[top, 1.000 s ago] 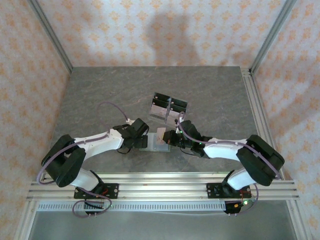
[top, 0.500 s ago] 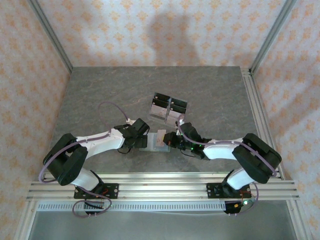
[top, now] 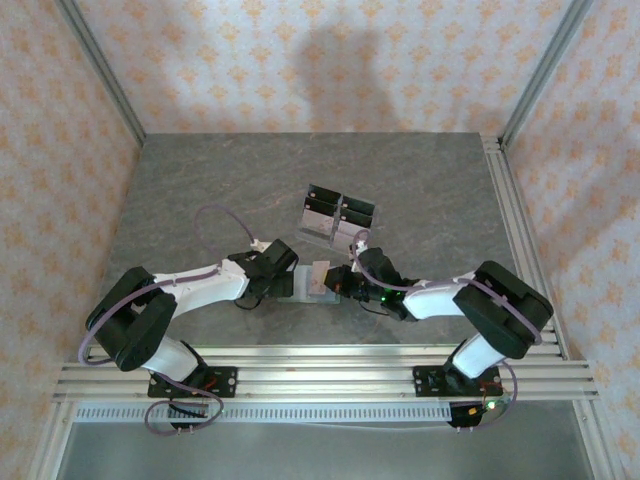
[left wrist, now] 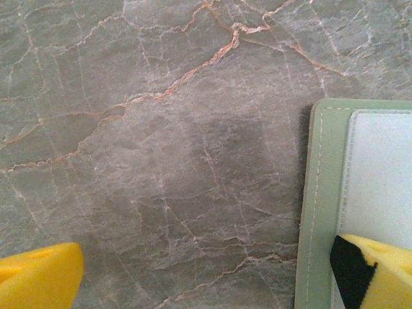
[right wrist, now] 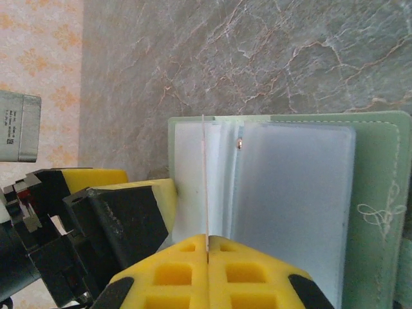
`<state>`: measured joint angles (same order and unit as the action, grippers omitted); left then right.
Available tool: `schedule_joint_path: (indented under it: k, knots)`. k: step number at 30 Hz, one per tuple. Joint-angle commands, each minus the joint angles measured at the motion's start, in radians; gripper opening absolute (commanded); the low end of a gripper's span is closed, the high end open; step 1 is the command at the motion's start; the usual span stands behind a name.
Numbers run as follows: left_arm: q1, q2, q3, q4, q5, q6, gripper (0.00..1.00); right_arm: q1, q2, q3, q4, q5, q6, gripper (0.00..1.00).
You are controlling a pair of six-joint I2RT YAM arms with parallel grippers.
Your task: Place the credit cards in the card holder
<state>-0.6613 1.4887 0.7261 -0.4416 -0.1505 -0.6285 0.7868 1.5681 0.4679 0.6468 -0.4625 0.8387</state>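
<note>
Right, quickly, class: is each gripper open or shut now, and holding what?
Left gripper: open, one finger over the card holder.
Right gripper: shut on a credit card, seen edge-on.

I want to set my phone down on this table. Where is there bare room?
Bare table lies left of the clear stand, to its right up to the rail, and behind it. Crowded: the near centre, where the left gripper and right gripper, holding a credit card, meet at the card holder.
</note>
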Motion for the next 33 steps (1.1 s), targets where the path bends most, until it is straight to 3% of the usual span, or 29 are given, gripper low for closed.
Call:
schedule_joint_path:
  k: [1,18,29,33]
  knots:
    - [-0.005,0.008,-0.019,-0.002,-0.04,-0.013,1.0,0.007,0.031,-0.012,0.102,-0.025,0.019,0.0]
    - [-0.009,-0.059,0.032,-0.033,-0.023,-0.02,1.0,0.006,0.076,-0.037,0.166,-0.038,0.041,0.0]
    - [-0.028,0.032,0.053,0.0,0.001,-0.004,1.0,-0.01,0.082,-0.064,0.191,-0.049,0.049,0.0]
    - [-0.035,0.045,0.04,-0.034,-0.04,-0.02,1.0,-0.015,0.083,-0.069,0.194,-0.053,0.053,0.0]
